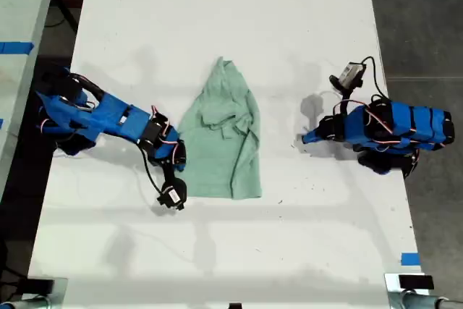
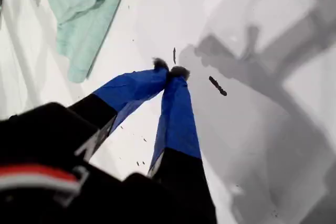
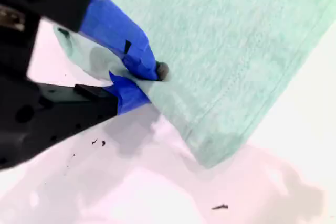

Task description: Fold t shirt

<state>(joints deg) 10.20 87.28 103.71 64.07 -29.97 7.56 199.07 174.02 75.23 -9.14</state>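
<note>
T shirt (image 1: 223,135) mid-table, bunched lengthwise, fold unfinished. My second gripper (image 3: 139,80) pinching its edge near hem corner. My first gripper (image 2: 170,71) clenched empty, well apart. Flattening, final folds left.

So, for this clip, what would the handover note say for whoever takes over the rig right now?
My second gripper: jaws shut on the t shirt near its hem, at the shirt's edge toward the exterior view's left.
My first gripper: jaws shut, holding nothing, over bare table, apart from the shirt on the exterior view's right.
Shirt: lying on the white table, bunched and partly doubled over itself, wrinkled.
Done: one edge pinched; some rough folding.
Left: carry the held edge across, flatten, finish the fold.
</note>
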